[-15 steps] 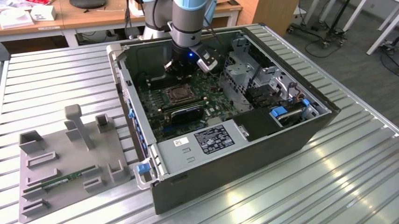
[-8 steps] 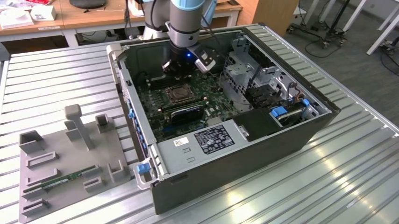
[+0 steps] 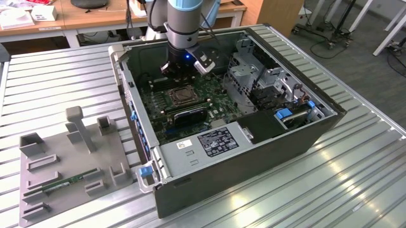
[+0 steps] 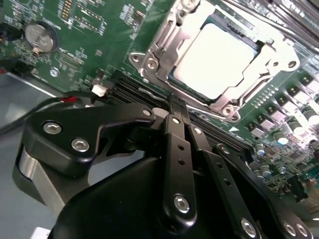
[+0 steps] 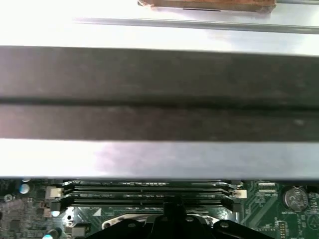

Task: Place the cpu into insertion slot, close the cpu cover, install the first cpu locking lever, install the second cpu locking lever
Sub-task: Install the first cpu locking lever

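The cpu [image 4: 217, 62], a square chip with a pale silvery top, lies in its socket on the green motherboard [image 4: 89, 30]. The cpu cover [image 4: 162, 42], a silver metal frame, lies flat around it. In the exterior view the socket with the cpu [image 3: 180, 96] sits inside the open computer case, just in front of my gripper [image 3: 179, 73]. My gripper [image 4: 175, 107] is shut, its black fingers pressed together with nothing between them. Its tip hovers beside the socket's edge, over the memory slots. I cannot make out the locking levers.
The case walls [image 3: 254, 156] box in the motherboard, and a metal drive cage [image 3: 254, 80] stands to the exterior view's right of the socket. Memory slots [image 5: 144, 191] and a coin battery [image 4: 38, 36] lie near the gripper. A grey fixture plate [image 3: 63, 161] sits on the table left of the case.
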Available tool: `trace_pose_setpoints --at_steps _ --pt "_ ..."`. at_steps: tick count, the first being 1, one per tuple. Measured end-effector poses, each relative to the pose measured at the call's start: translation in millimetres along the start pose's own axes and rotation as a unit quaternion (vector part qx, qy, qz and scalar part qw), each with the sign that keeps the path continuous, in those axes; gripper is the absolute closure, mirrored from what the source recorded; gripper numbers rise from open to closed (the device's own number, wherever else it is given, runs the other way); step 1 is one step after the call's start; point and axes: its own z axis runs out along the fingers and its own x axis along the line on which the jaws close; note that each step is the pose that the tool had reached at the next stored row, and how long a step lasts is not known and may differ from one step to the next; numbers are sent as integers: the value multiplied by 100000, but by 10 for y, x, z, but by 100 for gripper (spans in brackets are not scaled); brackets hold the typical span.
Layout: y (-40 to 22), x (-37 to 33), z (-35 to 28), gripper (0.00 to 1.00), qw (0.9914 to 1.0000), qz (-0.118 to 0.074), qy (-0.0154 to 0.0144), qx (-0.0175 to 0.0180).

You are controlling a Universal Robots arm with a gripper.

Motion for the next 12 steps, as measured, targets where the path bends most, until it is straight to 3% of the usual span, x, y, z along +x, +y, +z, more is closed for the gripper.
trace_pose_setpoints --at_steps 8,12 --pt "7 42 -26 89 100000 2 -26 -136" --pt "7 54 -27 89 99998 27 -26 -629"
